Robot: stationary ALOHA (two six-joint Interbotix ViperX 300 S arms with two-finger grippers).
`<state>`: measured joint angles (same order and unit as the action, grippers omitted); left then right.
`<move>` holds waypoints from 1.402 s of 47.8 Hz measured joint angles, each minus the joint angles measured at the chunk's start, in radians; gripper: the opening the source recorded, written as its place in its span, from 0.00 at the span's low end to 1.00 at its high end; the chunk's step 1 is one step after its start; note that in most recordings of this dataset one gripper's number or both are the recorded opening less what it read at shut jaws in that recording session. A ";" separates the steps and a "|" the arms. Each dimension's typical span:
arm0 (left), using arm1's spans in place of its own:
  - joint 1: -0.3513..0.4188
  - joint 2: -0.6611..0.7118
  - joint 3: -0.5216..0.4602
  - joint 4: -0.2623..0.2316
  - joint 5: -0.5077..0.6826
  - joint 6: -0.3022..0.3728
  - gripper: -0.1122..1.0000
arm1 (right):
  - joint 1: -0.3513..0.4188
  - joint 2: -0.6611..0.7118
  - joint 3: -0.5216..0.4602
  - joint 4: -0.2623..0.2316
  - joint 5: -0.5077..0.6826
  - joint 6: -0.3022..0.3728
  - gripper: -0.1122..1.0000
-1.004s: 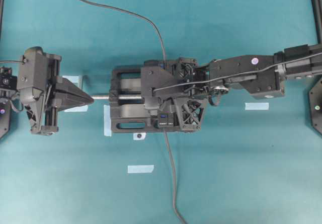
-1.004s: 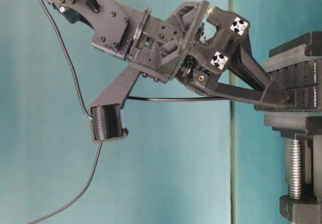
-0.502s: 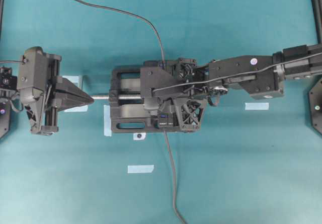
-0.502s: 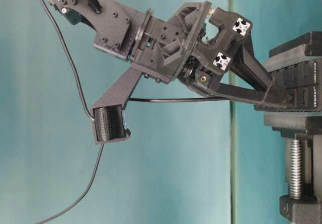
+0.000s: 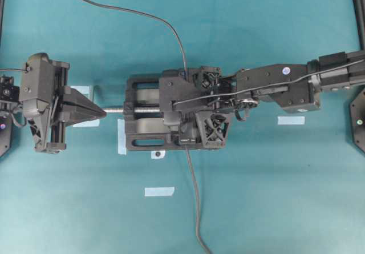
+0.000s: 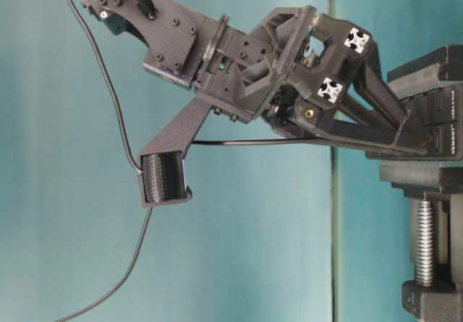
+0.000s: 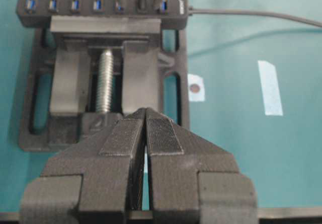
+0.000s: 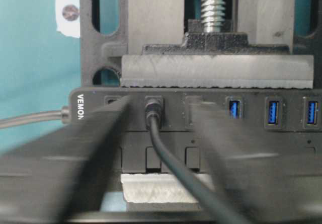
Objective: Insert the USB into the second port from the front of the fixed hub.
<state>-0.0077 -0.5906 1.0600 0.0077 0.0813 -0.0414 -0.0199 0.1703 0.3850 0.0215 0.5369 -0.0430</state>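
Small black USB plug seated in long matte-black ribbed hub, blurred right gripper fingers spread wide either side.

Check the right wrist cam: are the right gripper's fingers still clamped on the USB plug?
No: the fingers stand apart on either side of the USB, which sits in the fixed hub.

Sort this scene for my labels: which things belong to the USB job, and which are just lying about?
Job:
USB, seated in the hub
hub
right pincer, open around the plug

Lying about:
vise clamping the hub
left pincer, shut and idle
tape strips
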 measured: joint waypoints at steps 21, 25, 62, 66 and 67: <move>0.000 -0.002 0.002 0.002 0.000 -0.002 0.10 | -0.002 -0.002 0.006 -0.003 -0.003 0.066 0.88; 0.000 0.000 0.000 0.000 0.000 -0.002 0.10 | -0.002 -0.008 0.014 -0.005 -0.002 0.066 0.88; -0.006 -0.002 0.000 0.002 0.000 -0.003 0.10 | -0.003 -0.202 0.179 -0.005 -0.133 0.071 0.88; -0.006 0.000 0.000 0.002 0.000 -0.003 0.10 | -0.003 -0.227 0.195 -0.005 -0.153 0.071 0.88; -0.006 0.000 0.000 0.000 0.000 -0.003 0.10 | -0.003 -0.232 0.199 -0.005 -0.160 0.072 0.88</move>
<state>-0.0138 -0.5906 1.0600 0.0077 0.0813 -0.0445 -0.0230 -0.0614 0.5844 0.0169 0.3774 0.0291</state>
